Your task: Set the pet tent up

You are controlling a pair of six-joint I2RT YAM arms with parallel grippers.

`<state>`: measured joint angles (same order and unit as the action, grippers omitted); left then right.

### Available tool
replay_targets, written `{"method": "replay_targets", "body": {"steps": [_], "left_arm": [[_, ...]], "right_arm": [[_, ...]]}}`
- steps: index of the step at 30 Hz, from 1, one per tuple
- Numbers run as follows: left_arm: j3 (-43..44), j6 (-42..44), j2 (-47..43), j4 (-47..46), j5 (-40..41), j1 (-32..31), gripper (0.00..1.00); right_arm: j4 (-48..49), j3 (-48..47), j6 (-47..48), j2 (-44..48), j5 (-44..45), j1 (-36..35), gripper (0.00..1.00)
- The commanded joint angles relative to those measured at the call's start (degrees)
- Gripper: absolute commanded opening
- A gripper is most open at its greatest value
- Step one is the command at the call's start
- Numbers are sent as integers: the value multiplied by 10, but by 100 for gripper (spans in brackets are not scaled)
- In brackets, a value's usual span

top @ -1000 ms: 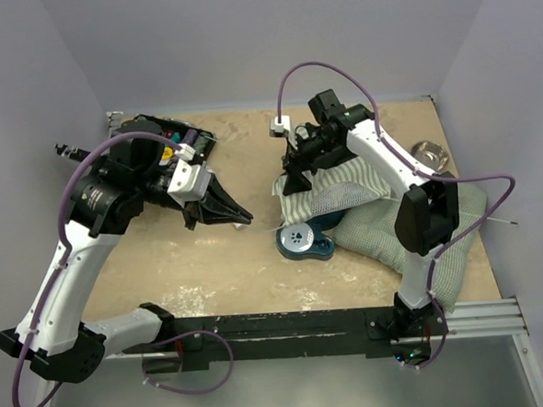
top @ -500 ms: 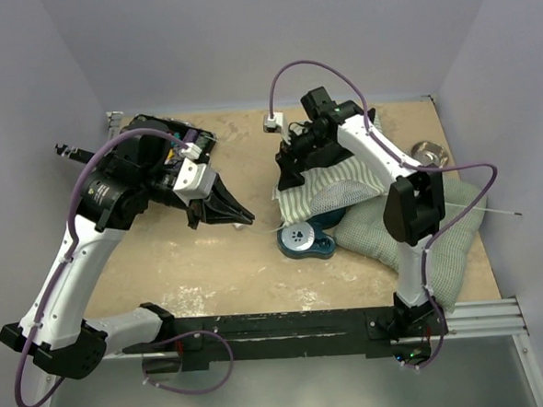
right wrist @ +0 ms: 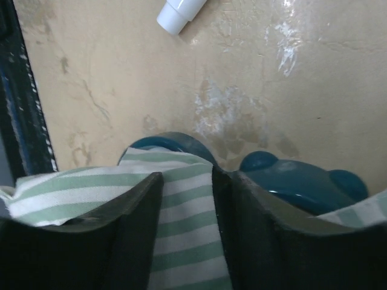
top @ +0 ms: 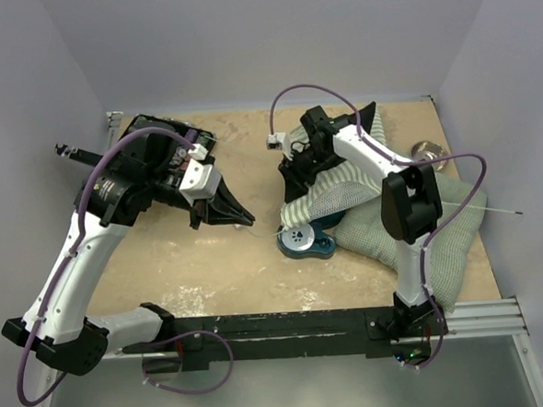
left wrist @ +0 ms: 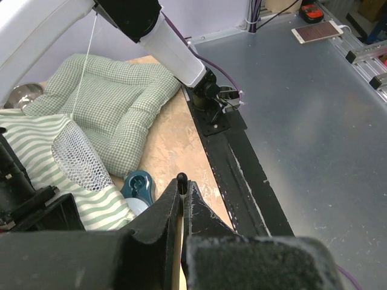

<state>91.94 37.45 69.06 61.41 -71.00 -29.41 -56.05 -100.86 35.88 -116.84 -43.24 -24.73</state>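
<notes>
Two tools: left tool [left wrist: 181, 179] clenched; right tool [right wrist: 188, 181] straddles one pet tent [left wrist: 30, 130], grip unclear.

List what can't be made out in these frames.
- Tent: doorway lost in folds under the right arm, top view.
- Right gripper: tent cloth fills the gap between its fingers in the right wrist view; whether they clamp it is unclear.
- Bowl stand: far part under the tent, top view.
- Metal bowl: partly behind the right arm's cable, top view.
</notes>
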Motion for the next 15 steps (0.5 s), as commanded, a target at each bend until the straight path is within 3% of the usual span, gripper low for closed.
{"method": "replay_targets", "body": {"steps": [1, 3, 4, 10, 15], "left_arm": [[-10, 14, 18, 27, 59, 1, 0], [-6, 8, 20, 28, 62, 1, 0], [-4, 4, 21, 29, 65, 1, 0], [-19, -53, 30, 13, 74, 1, 0], [-27, -141, 60, -9, 68, 1, 0]], "right_arm": [[-7, -6, -33, 29, -62, 0, 36], [-7, -35, -47, 36, -93, 0, 6], [-7, -53, -55, 37, -101, 0, 0], [-6, -181, -106, 54, -170, 2, 0], [-6, -189, -122, 90, -181, 2, 0]]}}
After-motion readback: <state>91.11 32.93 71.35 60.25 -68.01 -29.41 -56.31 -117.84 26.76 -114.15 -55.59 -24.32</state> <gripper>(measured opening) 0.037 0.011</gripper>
